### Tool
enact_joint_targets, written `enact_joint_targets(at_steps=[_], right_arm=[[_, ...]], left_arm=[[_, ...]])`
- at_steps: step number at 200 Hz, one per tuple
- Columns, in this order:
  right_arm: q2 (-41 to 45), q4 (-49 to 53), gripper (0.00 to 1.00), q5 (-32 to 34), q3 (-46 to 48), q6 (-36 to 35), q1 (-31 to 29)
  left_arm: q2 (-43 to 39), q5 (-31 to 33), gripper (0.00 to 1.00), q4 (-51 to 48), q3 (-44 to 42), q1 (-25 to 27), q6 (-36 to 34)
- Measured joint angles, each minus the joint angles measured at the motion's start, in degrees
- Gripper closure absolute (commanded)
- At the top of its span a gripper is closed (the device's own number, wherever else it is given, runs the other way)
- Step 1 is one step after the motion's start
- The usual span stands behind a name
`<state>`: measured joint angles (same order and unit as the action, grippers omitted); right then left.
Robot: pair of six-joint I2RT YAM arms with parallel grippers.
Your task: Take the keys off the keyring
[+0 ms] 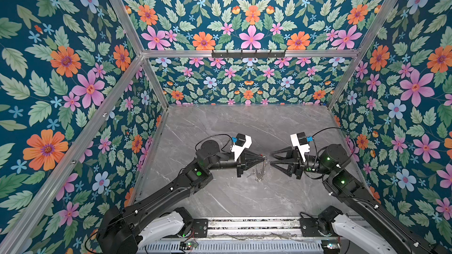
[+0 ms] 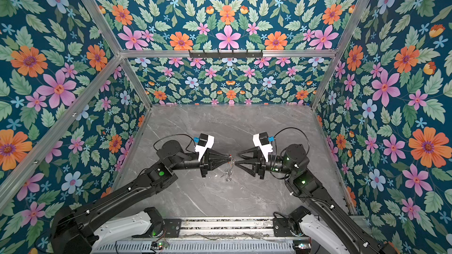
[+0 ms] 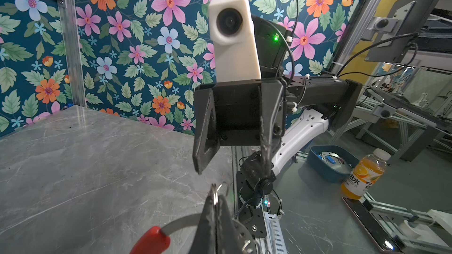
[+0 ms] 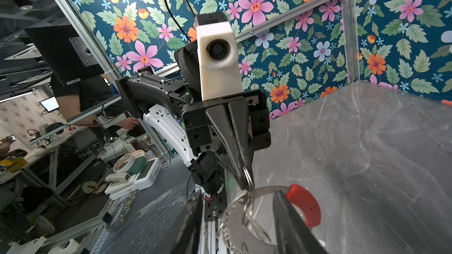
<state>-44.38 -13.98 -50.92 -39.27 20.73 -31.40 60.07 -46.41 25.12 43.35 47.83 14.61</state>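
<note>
Left end effector pinches the keyring up, probably so the half-open right end effector can reach the dangling keys

- Two robot arms: left arm, right arm.
- Two grippers: left gripper, right gripper.
- One keyring, bearing one red sleeve.
- Keys: a small cluster, too tiny to count.
- One marble table.

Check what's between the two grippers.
The keyring, pinched by the shut left gripper, hangs before the open right gripper; both top views show it.
</note>
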Motion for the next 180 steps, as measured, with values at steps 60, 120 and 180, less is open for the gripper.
enact_joint_targets(at_steps=[60, 120, 180], right_arm=[[-1.09, 3.56, 0.58, -0.04, -1.11, -2.03, -0.74], [-0.98, 5.44, 0.53, -0.04, -3.28, -3.08, -0.76], [-1.60, 6.56, 0.56, 0.96, -2.97, -3.32, -2.69]], left_arm=[[0.28, -2.51, 1.00, -2.19, 1.25, 0.04, -1.11], [0.37, -3.30, 1.00, -4.11, 1.79, 0.04, -2.58], [-0.39, -1.16, 1.00, -2.21, 1.03, 0.15, -0.81]])
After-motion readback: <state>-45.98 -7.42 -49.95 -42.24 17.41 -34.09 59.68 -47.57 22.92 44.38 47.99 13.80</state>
